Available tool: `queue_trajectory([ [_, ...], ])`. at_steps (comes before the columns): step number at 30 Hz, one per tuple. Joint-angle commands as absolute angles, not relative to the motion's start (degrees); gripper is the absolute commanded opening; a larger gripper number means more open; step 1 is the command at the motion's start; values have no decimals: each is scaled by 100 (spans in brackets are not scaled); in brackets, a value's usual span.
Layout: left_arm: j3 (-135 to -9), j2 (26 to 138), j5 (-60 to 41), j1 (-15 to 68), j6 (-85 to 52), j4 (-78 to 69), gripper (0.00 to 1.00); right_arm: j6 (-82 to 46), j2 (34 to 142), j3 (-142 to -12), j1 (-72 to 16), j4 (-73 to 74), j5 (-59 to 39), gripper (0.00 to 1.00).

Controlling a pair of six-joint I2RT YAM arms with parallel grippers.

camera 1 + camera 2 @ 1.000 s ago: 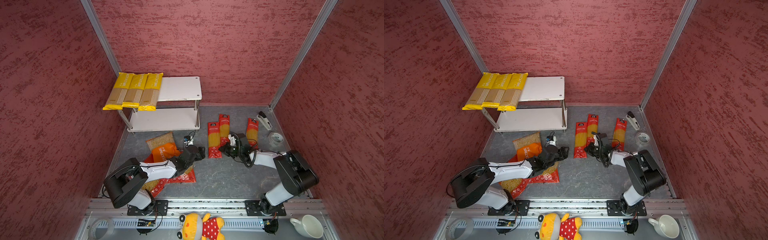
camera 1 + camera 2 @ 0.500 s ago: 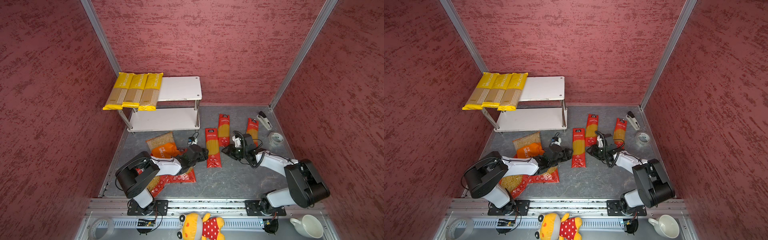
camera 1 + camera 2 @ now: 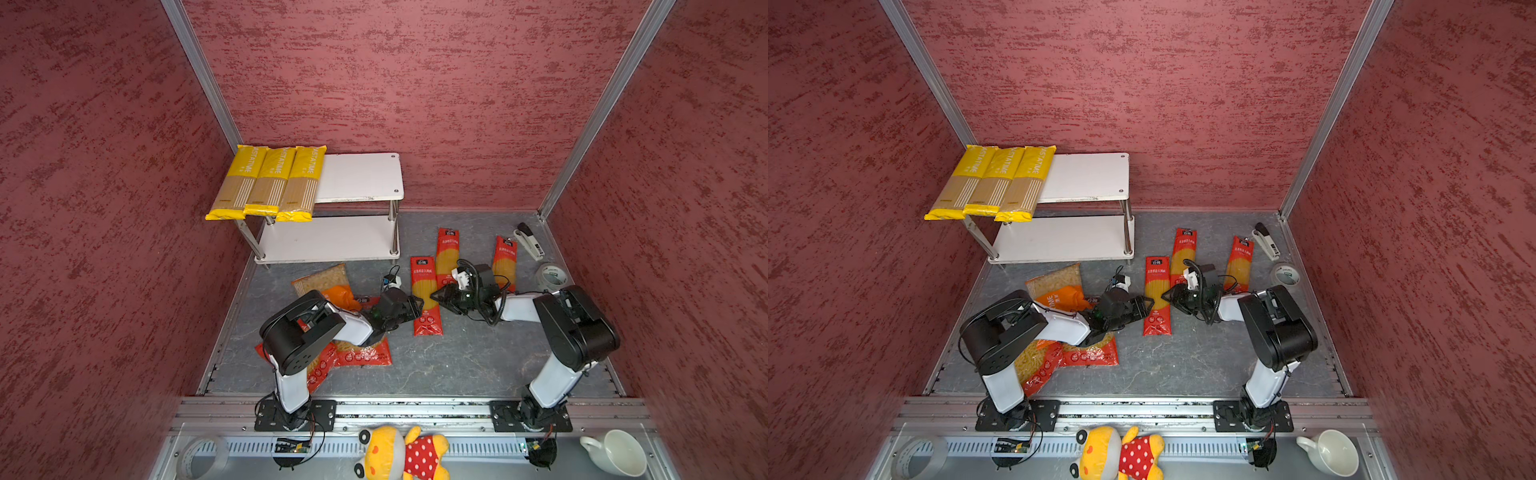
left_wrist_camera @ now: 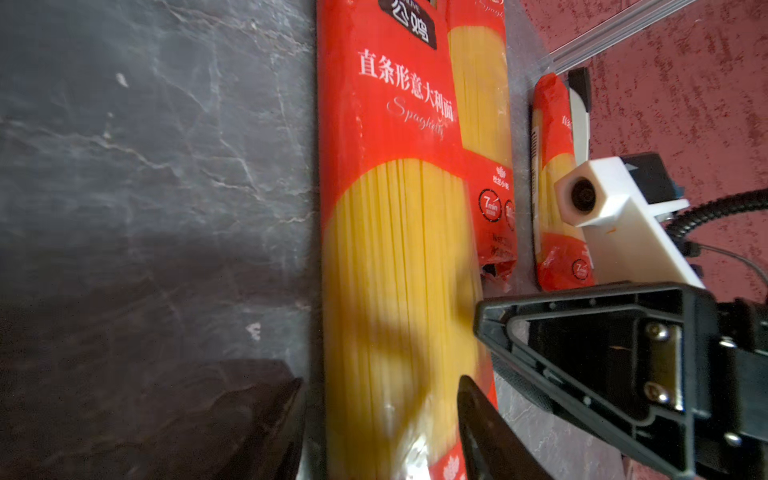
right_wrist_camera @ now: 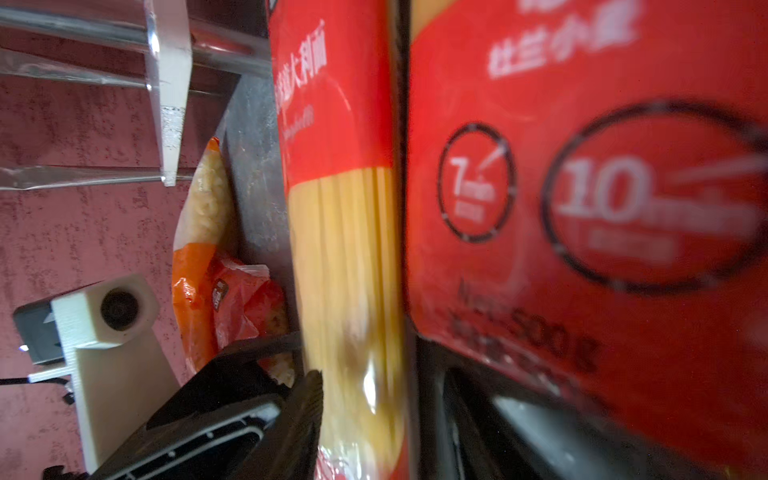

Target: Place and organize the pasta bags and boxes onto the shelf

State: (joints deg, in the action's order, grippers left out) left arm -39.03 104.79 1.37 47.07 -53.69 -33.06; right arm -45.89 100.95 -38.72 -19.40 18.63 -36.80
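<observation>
Red spaghetti pack lies flat on the desk, long axis near–far. The left end effector is at its left edge and the right end effector at its right edge — equally close. Both are rolled sideways, jaws apart, bracketing the edges, with no firm clamp visible. The shelf is far-left.

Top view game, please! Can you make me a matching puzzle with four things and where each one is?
Things:
1. yellow spaghetti packs
2. stapler
3. plush toy
4. white cup

Places:
A. near edge, in the middle
B. on the shelf's top board
C. near right corner
D. far right, next to the tape roll

Pairs: 1-B, 2-D, 3-A, 4-C.
</observation>
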Motion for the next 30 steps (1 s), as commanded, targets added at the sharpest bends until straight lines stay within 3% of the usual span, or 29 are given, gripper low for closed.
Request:
queue_trajectory([
  [1, -3857, 10649, -30, 4667, -5528, -3600, 45, -5168, 10499, -3802, -2187, 2824, -3866, 48],
  [5, -3740, 10753, -163, 4624, -5639, -4038, 30, -5539, 10745, -3685, -2420, 3551, -3896, 45],
  [10, -3638, 10724, -267, 4605, -5697, -4358, 24, -5556, 10623, -3487, -2464, 3796, -3767, 33],
  [16, -3396, 10307, -299, 4468, -5742, -4421, 27, -5456, 10238, -3319, -2456, 3840, -3613, 17],
  [30, -2985, 8405, -200, 4245, -5641, -3613, 38, -5186, 8368, -3041, -2448, 4274, -2386, 1],
])
